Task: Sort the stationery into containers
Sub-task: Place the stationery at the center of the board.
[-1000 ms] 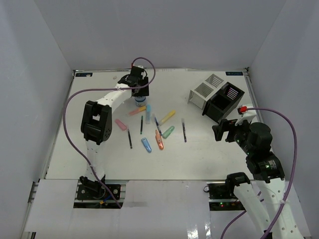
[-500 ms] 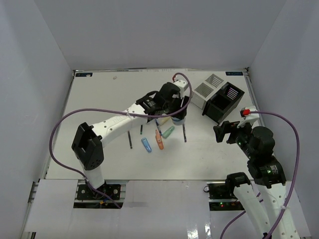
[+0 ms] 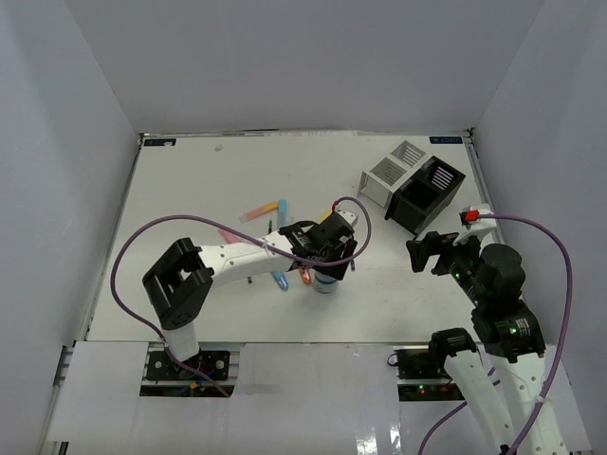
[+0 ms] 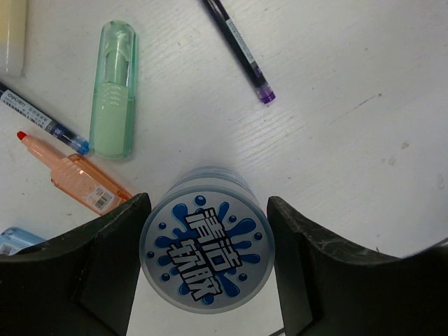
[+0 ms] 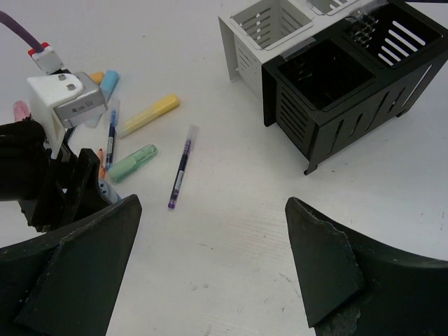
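Tub, look: a small round tub (image 4: 206,248) with a pale, see-through blue-grey wall and a flat white top carrying a dark blue splash design
Tub, writing: four bold white Chinese characters in two rows inside the splash, which appear to read 清洁软胶
Other print: the orange marker (image 4: 73,178) wears a small barcode sticker, and the fine print along the blue-tipped pen (image 4: 42,119) is too small to read
Tub and left jaws: it sits squarely between the left jaws, one dark finger (image 4: 112,266) against its left side and the other against its right – clamped on it, top facing the wrist camera
Tub, contact below: whether it rests on the bench (image 3: 190,190) or hangs just off it cannot be told
Tub, place: near the middle of the bench towards the near edge, under the left arm's wrist – just beside the orange marker and well apart from both boxes
Neighbours: a green marker (image 4: 114,87) lies beyond the orange one, a purple-tipped pen (image 4: 238,49) lies beyond the tub, and a yellow marker (image 4: 12,35) and a blue marker (image 4: 14,238) show at the left edge
Right jaws: spread wide apart over bare bench with nothing between them
Boxes: the black box (image 5: 350,84) and the white box (image 5: 262,35) stand touching at the far right
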Controlling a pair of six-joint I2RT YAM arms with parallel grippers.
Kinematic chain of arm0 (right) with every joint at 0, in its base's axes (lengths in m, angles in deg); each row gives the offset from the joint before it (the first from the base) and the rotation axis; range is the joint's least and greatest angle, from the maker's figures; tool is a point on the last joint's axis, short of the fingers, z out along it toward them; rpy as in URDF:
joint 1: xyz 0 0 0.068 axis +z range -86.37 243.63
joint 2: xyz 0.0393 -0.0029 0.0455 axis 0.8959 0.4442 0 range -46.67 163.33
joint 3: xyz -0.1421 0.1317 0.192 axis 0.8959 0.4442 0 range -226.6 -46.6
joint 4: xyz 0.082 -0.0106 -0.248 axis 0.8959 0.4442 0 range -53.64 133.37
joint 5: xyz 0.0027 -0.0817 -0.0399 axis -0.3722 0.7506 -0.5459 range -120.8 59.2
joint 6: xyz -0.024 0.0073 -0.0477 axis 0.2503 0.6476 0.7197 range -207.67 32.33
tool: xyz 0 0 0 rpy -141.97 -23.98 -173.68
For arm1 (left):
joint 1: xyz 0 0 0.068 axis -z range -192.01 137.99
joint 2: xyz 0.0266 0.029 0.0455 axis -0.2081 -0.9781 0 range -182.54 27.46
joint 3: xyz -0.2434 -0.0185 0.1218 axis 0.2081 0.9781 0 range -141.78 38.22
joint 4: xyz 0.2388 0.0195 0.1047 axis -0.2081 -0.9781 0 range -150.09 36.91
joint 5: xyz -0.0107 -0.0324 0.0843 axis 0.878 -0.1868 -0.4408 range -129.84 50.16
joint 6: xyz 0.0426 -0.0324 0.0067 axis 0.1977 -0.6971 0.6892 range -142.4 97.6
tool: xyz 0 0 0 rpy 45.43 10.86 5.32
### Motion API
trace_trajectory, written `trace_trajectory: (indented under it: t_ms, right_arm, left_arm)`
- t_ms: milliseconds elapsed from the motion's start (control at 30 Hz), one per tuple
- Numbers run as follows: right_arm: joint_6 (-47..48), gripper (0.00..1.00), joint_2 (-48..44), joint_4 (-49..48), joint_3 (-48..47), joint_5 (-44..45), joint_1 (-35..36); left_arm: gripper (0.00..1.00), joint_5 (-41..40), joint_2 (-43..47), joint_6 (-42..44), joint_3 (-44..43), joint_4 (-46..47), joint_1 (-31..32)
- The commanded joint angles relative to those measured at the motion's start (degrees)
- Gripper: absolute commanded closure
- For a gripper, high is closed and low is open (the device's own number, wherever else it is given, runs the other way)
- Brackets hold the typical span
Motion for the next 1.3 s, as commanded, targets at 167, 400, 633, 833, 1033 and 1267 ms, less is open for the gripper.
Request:
trace_trajectory:
  t_ms: [167,400,633,833,1033,1267]
  right_arm:
    - [-1.4,0.1,-0.2,-2.0,0.8,-0.8,0.2]
    - [-1.7,0.1,0.1,-1.9,0.9,-0.9,0.2]
    - [-1.8,0.1,0.4,-2.0,1.0,-1.4,0.2]
    - [-2.0,0.1,1.1,-1.7,1.1,-1.7,0.2]
    - [-1.9,0.1,1.3,-2.0,1.3,-2.2,0.2]
    - [-1.2,0.1,2.5,-2.4,2.1,-6.5,0.2]
  left_arm:
    - [0.84,-5.2,-0.2,-2.3,1.6,8.2,1.1]
    - [0.77,-7.0,-1.9,-1.9,2.3,10.1,1.3]
    - [0.57,-6.5,-2.6,-2.6,2.5,10.4,1.8]
    - [0.34,-6.3,-0.1,-2.1,1.5,10.4,2.0]
    - [0.1,-6.3,2.6,-0.8,-0.2,10.4,2.0]
    - [0.02,-6.9,4.5,0.0,-3.1,9.1,1.4]
